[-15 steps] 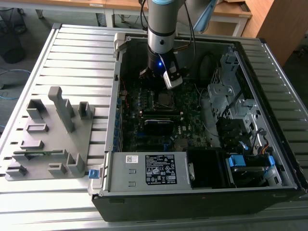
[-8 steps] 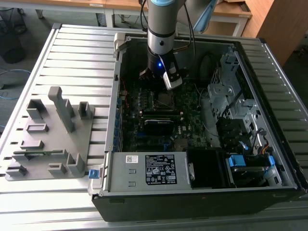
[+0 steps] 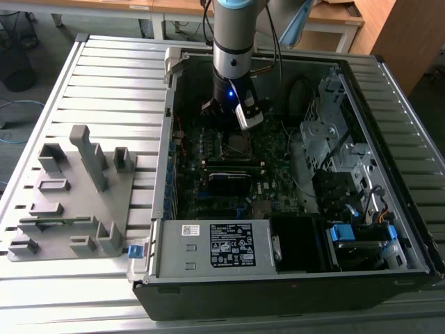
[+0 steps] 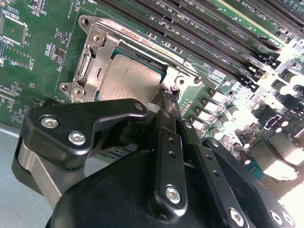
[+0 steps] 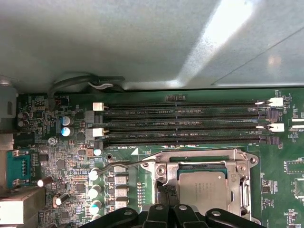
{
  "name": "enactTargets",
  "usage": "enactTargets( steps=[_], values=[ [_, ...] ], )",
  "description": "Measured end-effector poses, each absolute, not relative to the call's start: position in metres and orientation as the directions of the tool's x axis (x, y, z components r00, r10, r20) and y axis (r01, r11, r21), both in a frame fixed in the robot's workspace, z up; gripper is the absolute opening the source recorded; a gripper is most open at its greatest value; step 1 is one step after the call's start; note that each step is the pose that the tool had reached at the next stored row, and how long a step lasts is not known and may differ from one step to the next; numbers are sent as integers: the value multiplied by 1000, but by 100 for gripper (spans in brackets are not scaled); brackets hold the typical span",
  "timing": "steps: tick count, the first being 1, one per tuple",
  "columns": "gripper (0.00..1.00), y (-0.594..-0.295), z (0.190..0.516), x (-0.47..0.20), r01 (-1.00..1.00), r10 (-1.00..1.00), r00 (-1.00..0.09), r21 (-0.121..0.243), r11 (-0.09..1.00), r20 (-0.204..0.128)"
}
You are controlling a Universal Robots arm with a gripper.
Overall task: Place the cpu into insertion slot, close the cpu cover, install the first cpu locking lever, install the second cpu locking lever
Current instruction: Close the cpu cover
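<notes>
Since the cpu (image 4: 130, 76) already lies flat in the insertion slot (image 3: 236, 145) and the cpu cover (image 4: 91, 64) is folded down around it, with the chip's grey top showing through the cut-out, the step in hand looks to be a locking lever. In the exterior view the socket sits near the middle of the motherboard (image 3: 274, 160). The gripper (image 4: 165, 99) is at its twelve o'clock, a long black card (image 3: 233, 182) at its six o'clock, and a grey fixture tray (image 3: 76, 209) lies well off at nine o'clock on the slatted table (image 3: 104, 76). The gripper's fingers look pressed together, their tips down at one corner of the cover. Whether a wire is pinched between them I cannot tell. In the first wrist view a thin wire lever (image 5: 126, 165) runs out from the cover's corner. Its bent end splays away from the socket near a row of capacitors (image 5: 95, 191), so it reads as unlatched.

To do this well, I judge the push should bear on the lever's handle alone, never on the cover's frame or the chip's top. Steady downward pressure, then a short sideways sweep to tuck the wire under its retaining tab, suits a springy wire. A fast jab risks slipping onto the capacitors or the memory slots (image 5: 185, 126) just beside the socket.
</notes>
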State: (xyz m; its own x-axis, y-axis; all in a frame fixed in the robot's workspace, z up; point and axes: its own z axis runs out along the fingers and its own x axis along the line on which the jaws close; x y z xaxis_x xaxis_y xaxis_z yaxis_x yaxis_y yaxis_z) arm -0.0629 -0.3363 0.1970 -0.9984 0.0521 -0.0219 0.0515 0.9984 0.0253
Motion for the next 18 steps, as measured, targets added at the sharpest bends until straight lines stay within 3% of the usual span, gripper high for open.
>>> enactTargets(
  steps=[18],
  values=[
    [11,-336,197,-63,52,52,-998,25,998,-22]
  ],
)
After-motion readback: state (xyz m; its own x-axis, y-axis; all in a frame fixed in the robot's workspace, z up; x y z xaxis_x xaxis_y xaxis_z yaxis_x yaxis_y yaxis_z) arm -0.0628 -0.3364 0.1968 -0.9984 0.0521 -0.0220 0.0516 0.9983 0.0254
